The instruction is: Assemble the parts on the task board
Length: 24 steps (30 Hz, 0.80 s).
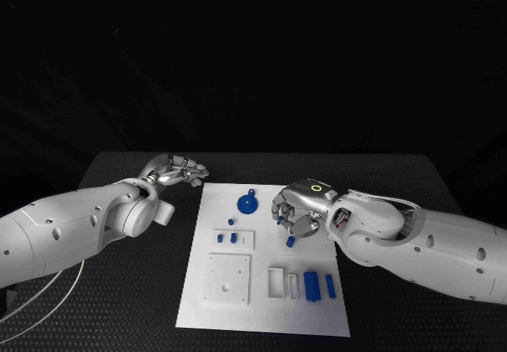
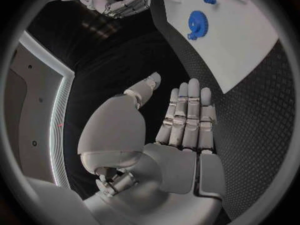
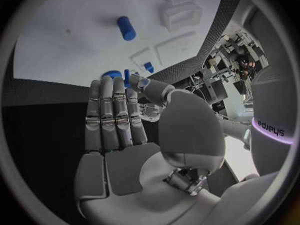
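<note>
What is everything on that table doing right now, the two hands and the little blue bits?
Left hand: off the board's far left corner, fingers straight, holding nothing.
Right hand: over the board's right side, a small blue piece at its fingertips.
Blue gear: lying flat on the task board.
Blue cylinder: lying on its side.

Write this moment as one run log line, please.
left hand: open, off board | right hand: open, over task board | blue gear: lying free

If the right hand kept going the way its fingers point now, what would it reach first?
Probably the blue gear: in the right wrist view it lies just past the right hand's fingertips, on the task board. Depth is unclear; the hand may pass above it.
</note>
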Tool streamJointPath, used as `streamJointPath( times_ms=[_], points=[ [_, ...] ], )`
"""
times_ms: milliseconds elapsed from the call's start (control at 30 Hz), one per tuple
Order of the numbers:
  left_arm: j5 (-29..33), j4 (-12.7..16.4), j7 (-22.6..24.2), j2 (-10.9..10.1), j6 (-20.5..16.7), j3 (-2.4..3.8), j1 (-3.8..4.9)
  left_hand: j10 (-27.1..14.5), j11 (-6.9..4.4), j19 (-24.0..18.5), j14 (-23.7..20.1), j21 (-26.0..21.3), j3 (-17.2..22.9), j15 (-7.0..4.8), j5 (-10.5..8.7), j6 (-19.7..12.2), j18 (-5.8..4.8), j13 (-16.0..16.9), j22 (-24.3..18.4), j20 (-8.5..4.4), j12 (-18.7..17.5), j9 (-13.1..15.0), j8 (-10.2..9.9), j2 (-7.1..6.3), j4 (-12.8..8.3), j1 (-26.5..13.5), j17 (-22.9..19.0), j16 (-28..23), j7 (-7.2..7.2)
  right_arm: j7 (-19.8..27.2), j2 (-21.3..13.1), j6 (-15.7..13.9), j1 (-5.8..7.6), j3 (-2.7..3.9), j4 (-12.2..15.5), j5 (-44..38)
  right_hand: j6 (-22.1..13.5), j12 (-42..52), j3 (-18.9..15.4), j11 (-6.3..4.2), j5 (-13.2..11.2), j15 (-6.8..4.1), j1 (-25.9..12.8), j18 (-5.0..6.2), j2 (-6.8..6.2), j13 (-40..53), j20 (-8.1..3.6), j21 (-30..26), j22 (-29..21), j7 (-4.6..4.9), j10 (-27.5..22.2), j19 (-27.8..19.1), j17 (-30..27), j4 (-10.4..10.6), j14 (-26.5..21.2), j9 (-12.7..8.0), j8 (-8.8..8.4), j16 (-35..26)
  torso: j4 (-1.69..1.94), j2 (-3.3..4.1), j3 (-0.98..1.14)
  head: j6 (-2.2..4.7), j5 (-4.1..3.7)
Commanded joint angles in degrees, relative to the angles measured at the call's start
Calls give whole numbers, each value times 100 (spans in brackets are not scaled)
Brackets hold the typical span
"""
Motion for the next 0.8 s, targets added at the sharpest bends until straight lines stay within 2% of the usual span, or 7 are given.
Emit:
streamJointPath(
  times_ms=[33, 133, 300, 367, 467, 700, 800],
  points=[
    [47, -29, 48, 46, 48, 5, 6, 0, 44, 19, 38, -26, -33, -9, 7, -41, 97, -6, 6, 22, 0, -10, -33, -9, 15, 4, 10, -29, -8, 109, 131, -32, -3, 3, -2, -61, 29, -29, -7, -13, -18, 6, -8, 79, -11, 6, -10, 14, 7, 17, 11, 37, 8, 24, 20, 9, 32, -10, -1, -4, -7, -5, 166],
    [55, -82, 49, 83, 44, 5, 6, 2, 43, 18, 38, -30, -32, -9, 7, -40, 97, -8, 6, 22, 1, -10, -32, -8, 15, 8, 13, -33, -8, 110, 313, -25, -20, 0, -57, -159, 26, -32, -15, -12, -15, 8, -9, 79, -1, 10, -11, 14, 10, 18, 10, 39, 12, 25, 21, 12, 31, -12, 5, -7, -13, -13, 269],
    [58, -143, 44, 143, 30, 5, 6, 3, 43, 18, 38, -34, -30, -8, 7, -39, 97, -10, 6, 23, 3, -9, -31, -6, 14, 11, 17, -39, -9, 110, 534, -2, -100, -12, -95, -309, 22, -38, -28, -11, -11, 10, -9, 79, 12, 18, -12, 14, 15, 20, 10, 41, 19, 21, 22, 18, 28, -17, -7, -12, -12, -54, 539],
    [59, -161, 44, 172, 29, 5, 6, 4, 43, 17, 38, -35, -30, -8, 7, -39, 96, -10, 6, 24, 3, -9, -30, -6, 15, 11, 18, -41, -9, 117, 633, 36, -118, -65, -168, -365, 21, -39, -31, -11, -9, 10, -9, 79, 16, 21, -13, 14, 17, 20, 10, 41, 21, 19, 22, 20, 27, -19, -5, -17, -23, -76, 622],
    [64, -177, 39, 209, 46, 5, 6, 5, 43, 17, 38, -37, -30, -7, 7, -38, 96, -11, 6, 24, 4, -8, -29, -5, 16, 11, 20, -44, -9, 135, 752, 5, -164, -147, -253, -405, 20, -41, -36, -11, -8, 10, -10, 79, 19, 24, -13, 14, 19, 20, 9, 41, 24, 17, 23, 23, 26, -20, -1, -16, -31, -91, 696],
    [70, -200, 39, 262, 45, 6, 7, 6, 42, 17, 38, -41, -30, -6, 7, -38, 95, -13, 7, 26, 5, -8, -28, -5, 17, 11, 24, -49, -9, 160, 953, 1, -308, -226, -324, -493, 17, -46, -48, -11, -5, 11, -11, 79, 31, 33, -15, 15, 25, 21, 10, 45, 31, 12, 25, 29, 23, -25, 8, -3, -16, -137, 828],
    [70, -210, 40, 279, 45, 6, 7, 6, 43, 17, 38, -43, -31, -6, 6, -38, 95, -14, 7, 26, 4, -8, -27, -7, 18, 10, 26, -52, -9, 171, 1020, 5, -342, -283, -328, -494, 16, -49, -53, -11, -3, 12, -12, 79, 35, 36, -15, 16, 28, 22, 10, 47, 34, 9, 26, 32, 22, -26, -2, -1, -16, -187, 904]
  ],
)
